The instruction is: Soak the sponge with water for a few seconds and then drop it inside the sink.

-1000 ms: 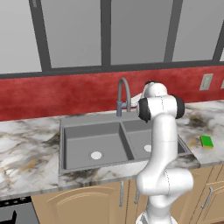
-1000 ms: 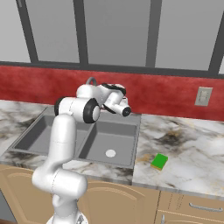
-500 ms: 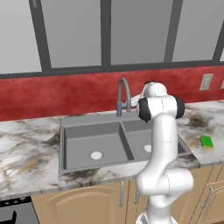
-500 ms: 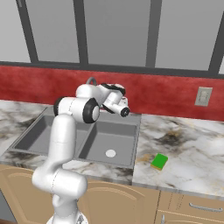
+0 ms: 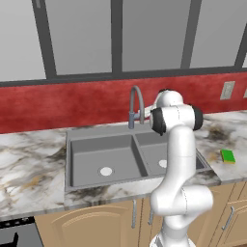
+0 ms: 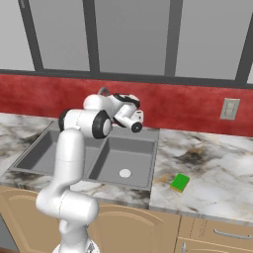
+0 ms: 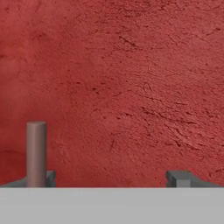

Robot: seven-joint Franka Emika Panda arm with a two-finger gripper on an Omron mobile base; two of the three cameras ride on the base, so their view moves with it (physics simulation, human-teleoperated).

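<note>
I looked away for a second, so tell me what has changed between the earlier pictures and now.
Only the arm visibly moved. The arm has shifted slightly left behind the sink, its gripper by the faucet facing the red wall. The sponge lies untouched on the counter.

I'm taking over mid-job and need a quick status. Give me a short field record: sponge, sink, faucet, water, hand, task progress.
sponge: green, flat on the counter right of the sink, untouched
sink: grey double basin, a pale drain in each, nothing inside
faucet: arched grey spout behind the divider
water: no stream visible
hand: raised near the faucet, facing the red backsplash; fingertips apart, open, holding nothing
task progress: sponge not yet picked up, soaking not started
</note>
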